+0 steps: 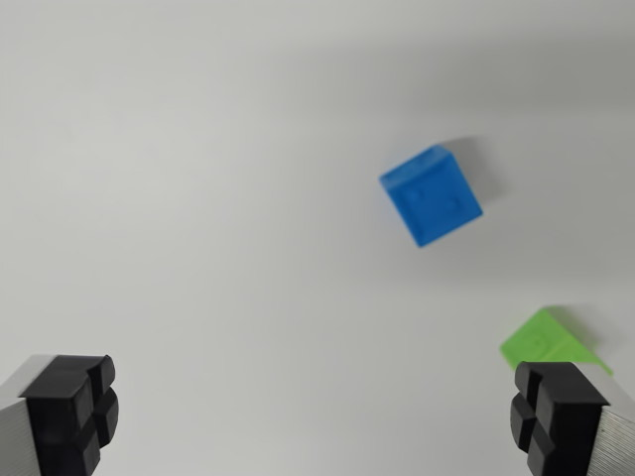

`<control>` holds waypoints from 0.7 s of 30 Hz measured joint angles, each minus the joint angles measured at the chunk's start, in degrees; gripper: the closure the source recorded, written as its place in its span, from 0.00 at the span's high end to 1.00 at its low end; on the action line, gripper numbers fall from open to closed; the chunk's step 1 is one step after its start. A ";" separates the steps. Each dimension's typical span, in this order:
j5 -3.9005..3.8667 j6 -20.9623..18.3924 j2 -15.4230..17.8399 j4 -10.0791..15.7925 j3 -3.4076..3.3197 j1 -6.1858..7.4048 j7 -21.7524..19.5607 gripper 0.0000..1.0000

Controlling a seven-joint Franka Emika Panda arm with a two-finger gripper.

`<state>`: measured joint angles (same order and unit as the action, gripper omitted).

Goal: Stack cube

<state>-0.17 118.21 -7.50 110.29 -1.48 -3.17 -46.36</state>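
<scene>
Table is bare white w/ nothing under the pincer, whose pads are wide apart, holding nothing. Blue cube sits ahead and right of pincer centre, rotated. Green cube is just beside the right pad, partly hidden. To pick cleanly: shift right, centre over one cube, twist wrist to square pads w/ its faces. Arm hovers high, pointing down.

bare table, blue cube right, green cube
</scene>
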 joint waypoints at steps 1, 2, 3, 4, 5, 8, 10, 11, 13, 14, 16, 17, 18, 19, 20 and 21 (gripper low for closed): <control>0.00 0.00 0.00 0.00 0.00 0.00 0.00 1.00; 0.00 0.00 0.00 0.00 0.00 0.00 0.00 1.00; 0.00 0.00 0.00 0.00 0.00 0.00 0.00 1.00; 0.00 0.00 0.00 0.00 0.00 0.00 0.00 1.00; 0.00 0.00 0.00 0.00 0.00 0.00 0.00 1.00; 0.00 0.00 0.00 0.00 0.00 0.00 0.00 1.00; 0.00 0.00 0.00 0.00 0.00 0.00 0.00 1.00; 0.00 0.00 0.00 0.00 0.00 0.00 0.00 1.00; 0.00 0.00 0.00 0.02 0.00 0.00 0.04 1.00; 0.00 0.00 0.00 0.04 0.00 0.00 0.08 1.00; 0.00 0.06 0.00 0.14 0.00 -0.02 0.24 1.00; 0.00 0.12 -0.02 0.20 0.00 -0.03 0.36 1.00; 0.00 0.15 -0.03 0.23 0.00 -0.04 0.43 1.00; 0.00 0.22 -0.06 0.29 -0.02 -0.05 0.55 1.00; 0.00 0.34 -0.10 0.37 -0.04 -0.07 0.72 1.00; 0.00 0.48 -0.14 0.47 -0.06 -0.09 0.93 1.00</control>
<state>-0.16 118.69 -7.65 110.75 -1.54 -3.26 -45.44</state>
